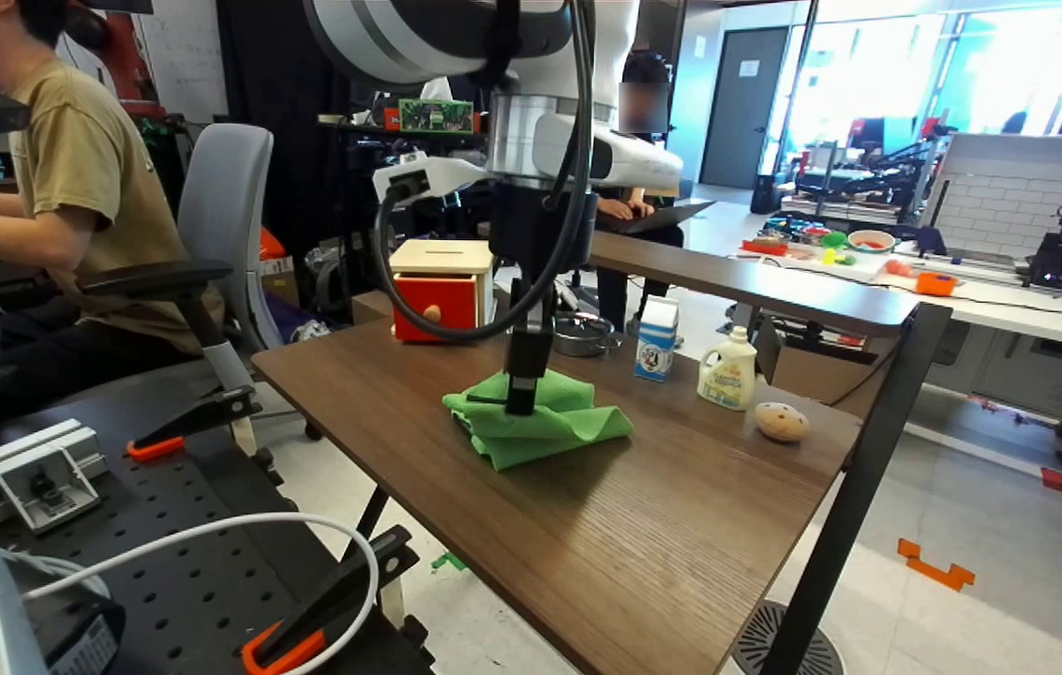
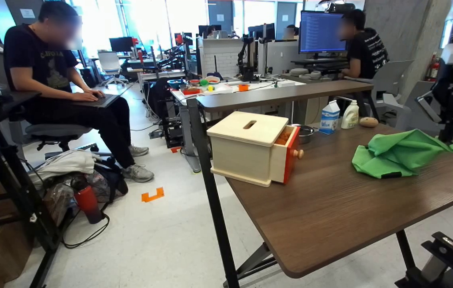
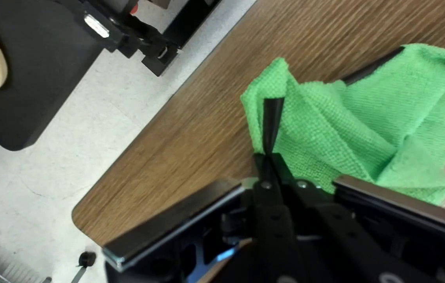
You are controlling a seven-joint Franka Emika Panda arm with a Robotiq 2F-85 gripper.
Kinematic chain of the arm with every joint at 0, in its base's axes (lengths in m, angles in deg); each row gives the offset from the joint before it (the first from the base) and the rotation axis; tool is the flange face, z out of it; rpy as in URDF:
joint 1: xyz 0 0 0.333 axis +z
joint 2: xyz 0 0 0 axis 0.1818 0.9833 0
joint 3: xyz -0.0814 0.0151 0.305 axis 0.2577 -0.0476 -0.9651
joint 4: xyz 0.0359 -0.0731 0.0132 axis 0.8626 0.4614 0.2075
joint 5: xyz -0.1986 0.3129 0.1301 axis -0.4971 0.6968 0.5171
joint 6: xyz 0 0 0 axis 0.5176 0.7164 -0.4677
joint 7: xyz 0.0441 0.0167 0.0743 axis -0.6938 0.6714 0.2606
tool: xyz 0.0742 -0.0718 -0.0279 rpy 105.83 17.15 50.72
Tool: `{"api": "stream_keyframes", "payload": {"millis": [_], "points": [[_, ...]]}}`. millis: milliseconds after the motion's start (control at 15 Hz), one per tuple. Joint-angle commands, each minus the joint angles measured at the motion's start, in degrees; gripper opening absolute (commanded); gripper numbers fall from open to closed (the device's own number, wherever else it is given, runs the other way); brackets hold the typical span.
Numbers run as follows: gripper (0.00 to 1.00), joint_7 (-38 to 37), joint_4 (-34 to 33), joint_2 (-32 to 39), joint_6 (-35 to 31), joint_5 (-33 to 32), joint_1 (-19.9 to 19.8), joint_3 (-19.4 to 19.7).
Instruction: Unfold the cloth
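The bright green cloth [image 1: 549,433] lies crumpled on the brown table, with several folds and a raised edge. In the wrist view the cloth [image 3: 324,129] spreads away to the right of the fingertips, and a black strip on it runs into them. My gripper [image 3: 268,155] is shut on that strip at the cloth's edge. In an exterior view the gripper [image 1: 523,398] points down into the cloth. The corner of the cloth [image 2: 402,154] at the gripper [image 2: 446,138] is drawn up a little, while the rest stays on the tabletop.
A wooden box [image 2: 246,148] with a red drawer stands near the table's end. A metal pot [image 1: 582,334], a milk carton [image 1: 656,337], a yellowish bottle [image 1: 727,370] and a speckled oval object [image 1: 782,422] line the far side, below a raised shelf [image 1: 755,281].
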Motion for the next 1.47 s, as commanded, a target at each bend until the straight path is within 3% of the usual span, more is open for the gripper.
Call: {"api": "stream_keyframes", "payload": {"millis": [0,533,600,733,1200,1333,1400], "points": [[0.01,1.6,3.9,-2.7,-1.9,0.8,-2.4,0.9],[0.01,6.9,1.8,1.0,-1.1,0.2,-6.5,2.2],[0.28,8.0,1.5,1.6,-0.8,0.2,-6.9,2.2],[0.36,9.1,1.1,2.6,-0.5,-0.7,-6.9,2.5],[0.86,12.4,-0.5,2.5,0.6,-3.7,-6.3,3.7],[0.99,14.4,-1.7,1.6,0.8,-1.5,-6.9,2.1],[1.0,16.1,-2.9,1.3,2.3,1.2,-7.6,0.4]]}}
